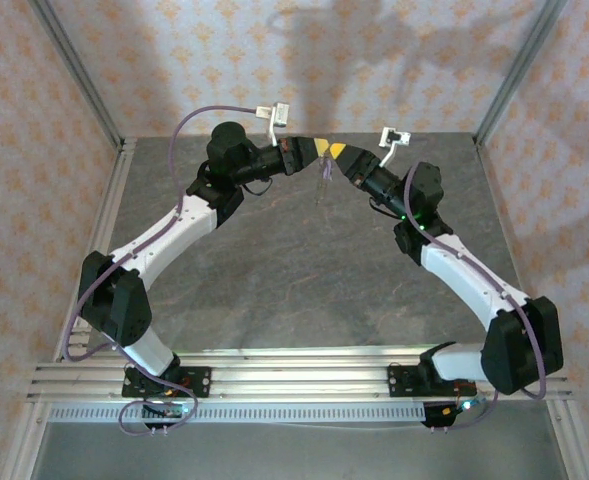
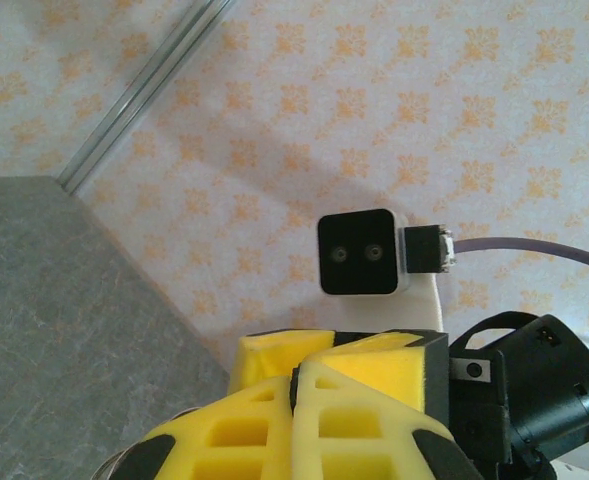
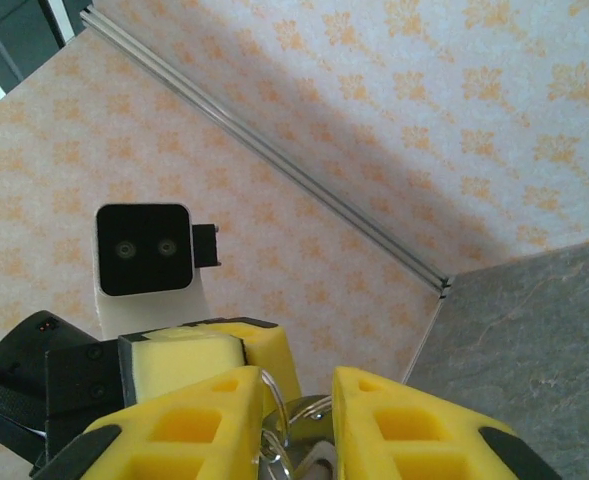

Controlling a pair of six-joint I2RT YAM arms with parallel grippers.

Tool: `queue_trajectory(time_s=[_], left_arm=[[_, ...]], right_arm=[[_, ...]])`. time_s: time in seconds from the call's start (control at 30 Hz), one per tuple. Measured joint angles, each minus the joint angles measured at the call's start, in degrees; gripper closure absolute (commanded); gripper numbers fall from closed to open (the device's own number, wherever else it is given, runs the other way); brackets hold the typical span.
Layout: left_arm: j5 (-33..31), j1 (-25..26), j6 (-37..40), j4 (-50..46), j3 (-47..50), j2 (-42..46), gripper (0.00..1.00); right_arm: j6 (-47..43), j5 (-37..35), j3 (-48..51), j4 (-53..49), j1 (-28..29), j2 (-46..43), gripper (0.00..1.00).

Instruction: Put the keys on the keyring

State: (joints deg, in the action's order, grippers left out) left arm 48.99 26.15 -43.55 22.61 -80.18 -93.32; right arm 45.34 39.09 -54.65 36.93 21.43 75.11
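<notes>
The worktop (image 1: 304,290) is a flat grey slab with a faint marbled grain. Three walls enclose it: a back wall (image 1: 374,70), a left wall (image 1: 24,150) and a right wall (image 1: 564,150). All three are papered pale cream-pink with a repeating orange floral motif. Bare aluminium posts (image 1: 77,72) stand in both rear corners (each leans outward in the overhead view). Slotted aluminium rails (image 1: 294,362) run across the near edge. Soft shadows (image 1: 334,25) fall on the back wall.

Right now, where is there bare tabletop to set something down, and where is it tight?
Bare: the gray table between both forearms and the near rails, plus the far corners. Crowded: far centre, where the left gripper and right gripper almost meet.
</notes>
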Motion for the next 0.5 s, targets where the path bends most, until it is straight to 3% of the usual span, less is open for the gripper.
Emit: queue_trajectory(time_s=[0.13,0.5], left_arm=[[0.0,0.0,0.0,0.0,0.0,0.0,1.00],[-0.2,0.0,-0.1,0.4,0.0,0.1,1.00]], right_arm=[[1.0,1.4,-0.2,1.0,0.0,0.6,0.79],[2.1,2.7,-0.8,2.2,-0.1,1.2,1.00]])
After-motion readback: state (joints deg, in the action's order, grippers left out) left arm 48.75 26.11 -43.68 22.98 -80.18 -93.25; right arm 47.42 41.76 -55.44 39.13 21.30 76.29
